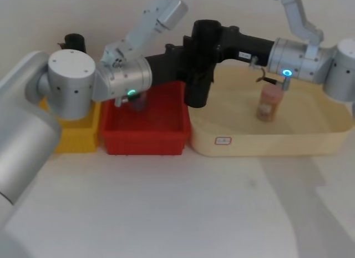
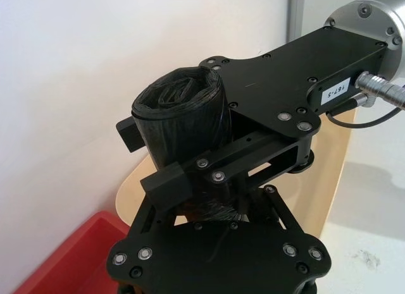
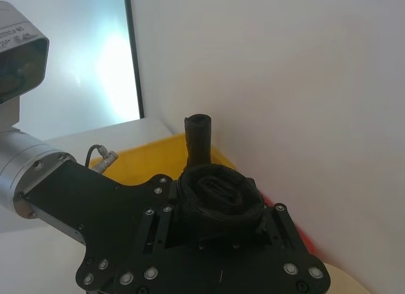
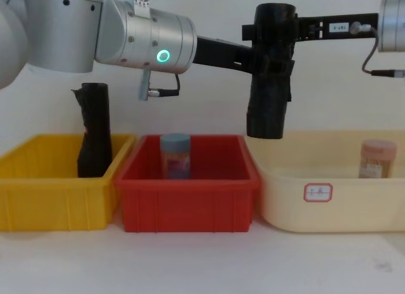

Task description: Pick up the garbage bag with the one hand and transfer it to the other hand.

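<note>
Handover is the step we judge in hand: the thick matte black garbage bag roll [image 4: 268, 73] hangs upright in mid-air above the seam between red and cream bins, with our plain black left gripper [image 4: 262, 60] clamped on it and our white-labelled right gripper [image 4: 276, 30] closed round its top. Next, we think, the left must release.

At nine o'clock the yellow plastic bin [image 4: 38, 193] holds a slimmer black roll [image 4: 93, 129]; the central red plastic bin [image 4: 190, 202] a blue-lidded jar [image 4: 175, 155]; at three o'clock the cream tray [image 4: 335, 205] a pinkish jar [image 4: 376, 158].

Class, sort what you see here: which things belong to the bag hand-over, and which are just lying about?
Part of the job:
garbage bag
left pincer
right pincer

Lying about:
slim black roll in yellow bin
blue-capped jar in red bin
pink jar in cream tray
</note>
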### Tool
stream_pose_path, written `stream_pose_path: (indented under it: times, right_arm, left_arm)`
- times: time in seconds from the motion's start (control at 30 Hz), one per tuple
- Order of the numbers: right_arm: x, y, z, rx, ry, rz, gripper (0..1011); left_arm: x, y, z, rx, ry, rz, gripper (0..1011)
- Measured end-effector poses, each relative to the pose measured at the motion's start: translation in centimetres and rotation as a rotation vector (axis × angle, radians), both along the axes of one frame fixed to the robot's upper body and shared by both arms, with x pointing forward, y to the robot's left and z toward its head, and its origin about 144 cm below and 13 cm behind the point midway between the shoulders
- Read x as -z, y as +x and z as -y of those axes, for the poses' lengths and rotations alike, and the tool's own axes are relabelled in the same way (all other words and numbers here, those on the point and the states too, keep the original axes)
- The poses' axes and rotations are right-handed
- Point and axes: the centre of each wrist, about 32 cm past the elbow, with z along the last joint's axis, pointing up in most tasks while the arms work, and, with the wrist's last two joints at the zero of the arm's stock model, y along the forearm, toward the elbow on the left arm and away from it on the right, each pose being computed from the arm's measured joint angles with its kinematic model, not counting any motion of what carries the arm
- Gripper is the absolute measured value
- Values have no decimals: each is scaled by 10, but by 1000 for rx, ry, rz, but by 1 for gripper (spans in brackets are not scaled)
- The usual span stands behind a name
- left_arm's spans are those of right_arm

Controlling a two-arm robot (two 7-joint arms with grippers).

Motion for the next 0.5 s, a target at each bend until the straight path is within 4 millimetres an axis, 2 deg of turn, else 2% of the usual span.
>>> stream_pose_path:
  times: [0.5]
  right_arm:
    - [0, 0, 0, 1, 0, 0, 537]
  left_arm:
    - [0, 0, 0, 0, 0, 0, 402]
